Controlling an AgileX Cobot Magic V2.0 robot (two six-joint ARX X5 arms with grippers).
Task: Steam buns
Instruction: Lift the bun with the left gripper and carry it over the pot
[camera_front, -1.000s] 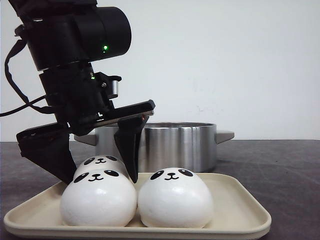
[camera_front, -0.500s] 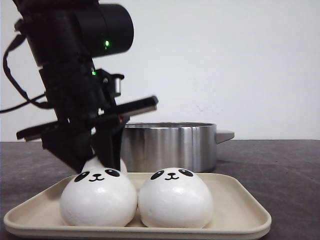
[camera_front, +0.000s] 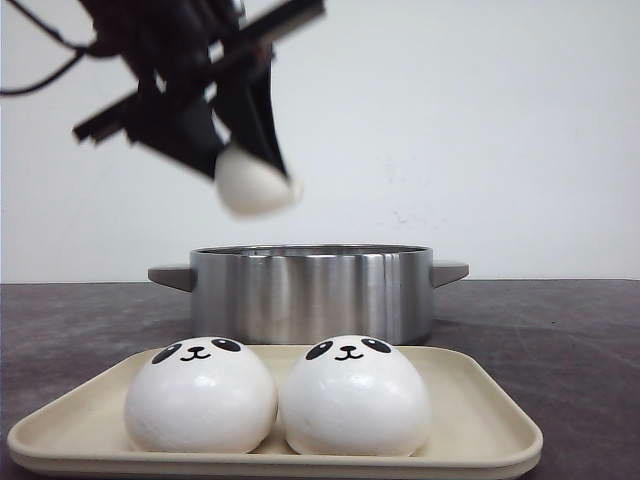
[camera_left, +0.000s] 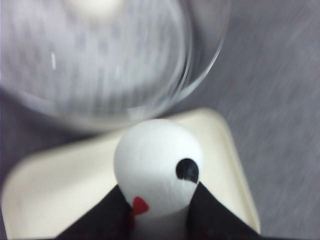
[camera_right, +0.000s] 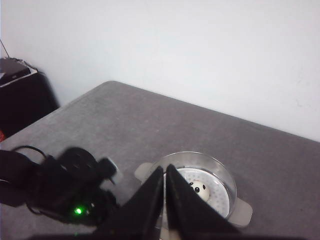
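Left gripper (camera_front: 235, 150) clamped on bun (camera_front: 252, 183) — high above pot (camera_front: 310, 292) rim; right gripper (camera_right: 165, 200) fingers together.

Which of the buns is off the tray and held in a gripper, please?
The bun in the left gripper, high above the pot; two buns sit on the tray.

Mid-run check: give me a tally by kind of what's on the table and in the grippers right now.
Buns: 4 (two on the tray, one in the left gripper, one in the pot)
Pots: 1
Trays: 1
Total: 6
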